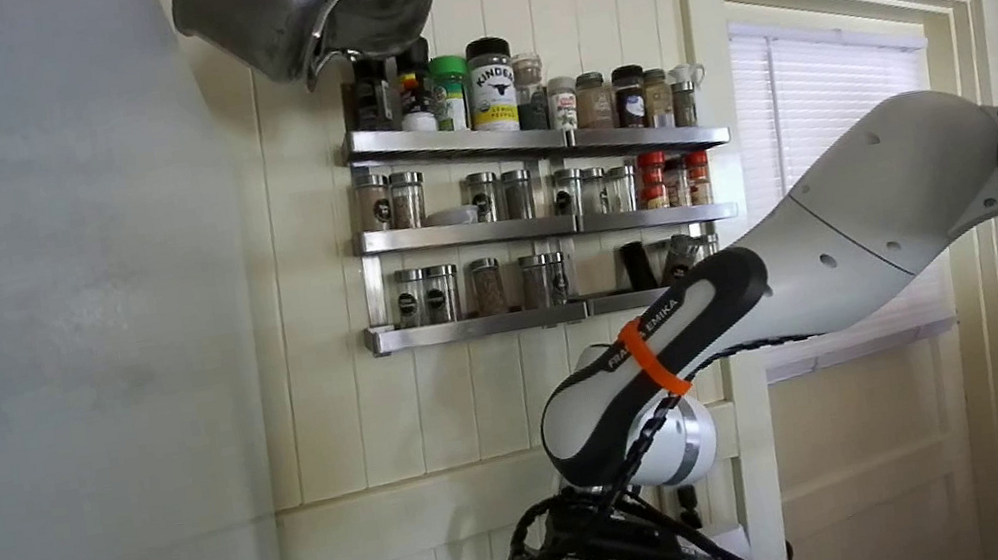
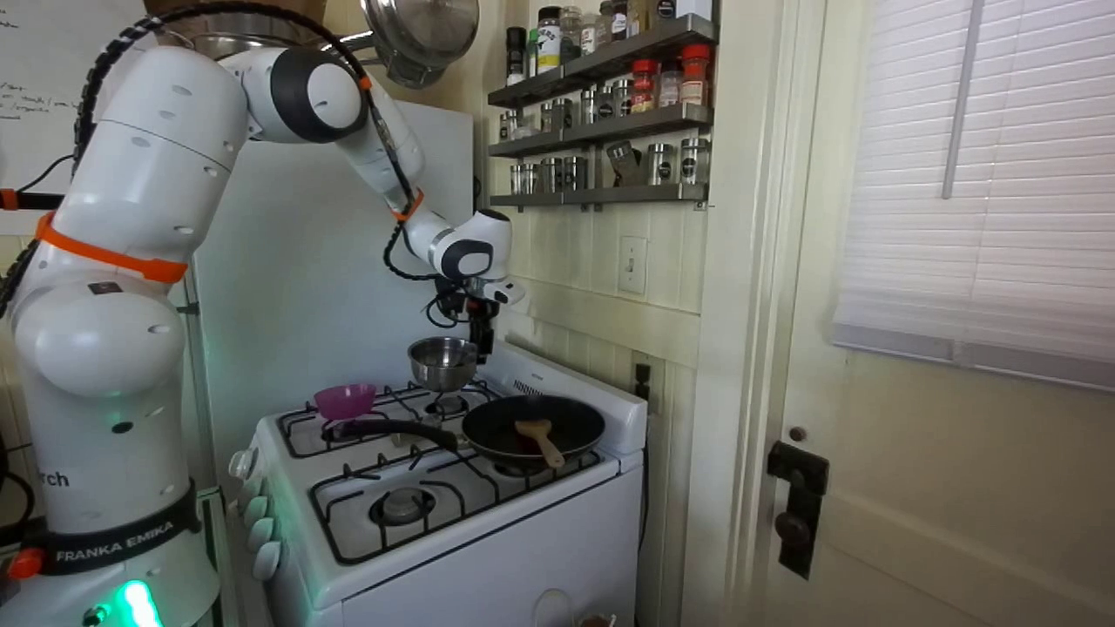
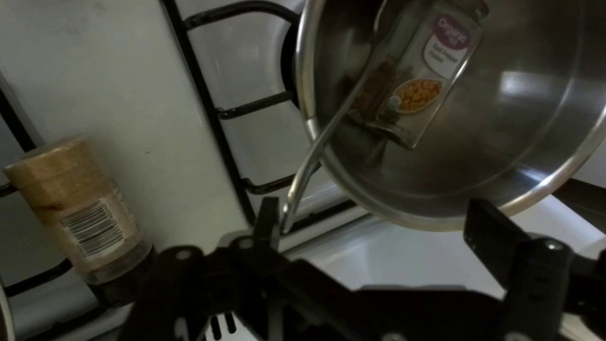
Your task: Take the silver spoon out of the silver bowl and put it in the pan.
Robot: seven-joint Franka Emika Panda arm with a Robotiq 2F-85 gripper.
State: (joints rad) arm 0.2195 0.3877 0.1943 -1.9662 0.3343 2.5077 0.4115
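Silver spoon is leaning in silver bowl, unremoved | gripper is standing spread | grasp, lift, placement in pan are remaining

The silver spoon is just kinda leaning in the shiny metal bowl, handle poking out over the rim, other end too murky to make out. Bowl's upright. Black pan is nearer and right in an exterior view, handle pointing left.

hand: spread | spoon: across bowl rim | jar: inside bowl
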